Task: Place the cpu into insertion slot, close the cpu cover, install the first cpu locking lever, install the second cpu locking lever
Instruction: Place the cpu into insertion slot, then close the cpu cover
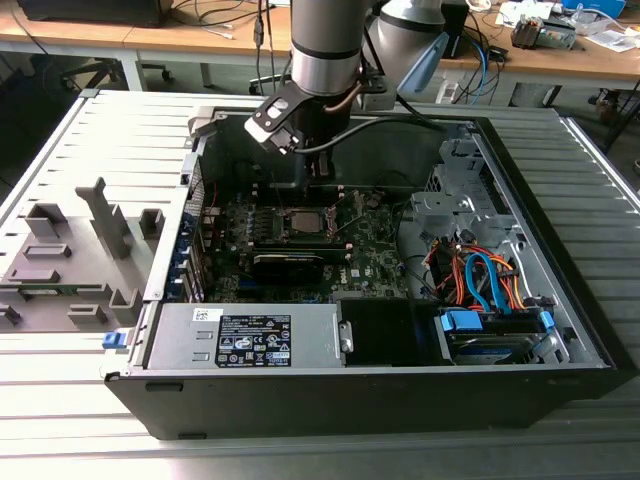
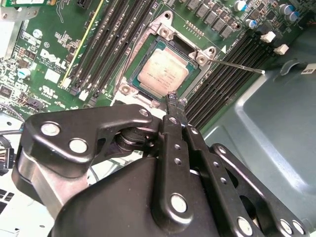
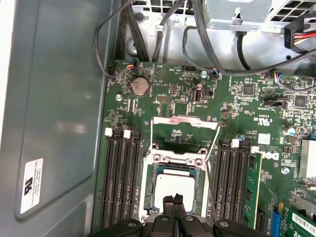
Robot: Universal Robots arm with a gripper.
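In the exterior view the silver, tube-jointed arm (image 1: 325, 50) enters from twelve o'clock and points straight down into an open black computer case (image 1: 560, 330) lying on a ribbed grey table (image 1: 60, 130). Its dark gripper (image 1: 310, 195) hangs just above the cpu (image 1: 303, 224), a small dull-silver square at about ten o'clock from the case's middle, set on the green motherboard (image 1: 370, 265). A boxy brushed-metal power supply (image 1: 250, 335) sits at eight o'clock. In the second wrist view the black, riveted linkage of the gripper (image 2: 175, 100) narrows to two slim tips pressed together with nothing between them, just off one edge of the cpu (image 2: 159, 74). The chip lies flat and uncovered in its socket between rows of long black memory slots (image 2: 123, 34), and a thin wire locking lever (image 2: 237, 64) juts free from a socket corner. In the first wrist view the gripper (image 3: 174, 200), tips together, overlaps the near edge of the cpu (image 3: 175, 180); I cannot tell whether they touch. The cpu cover (image 3: 185, 119), a thin shiny frame with an open window, is swung open beyond the socket, toward a round coin battery (image 3: 139, 86).
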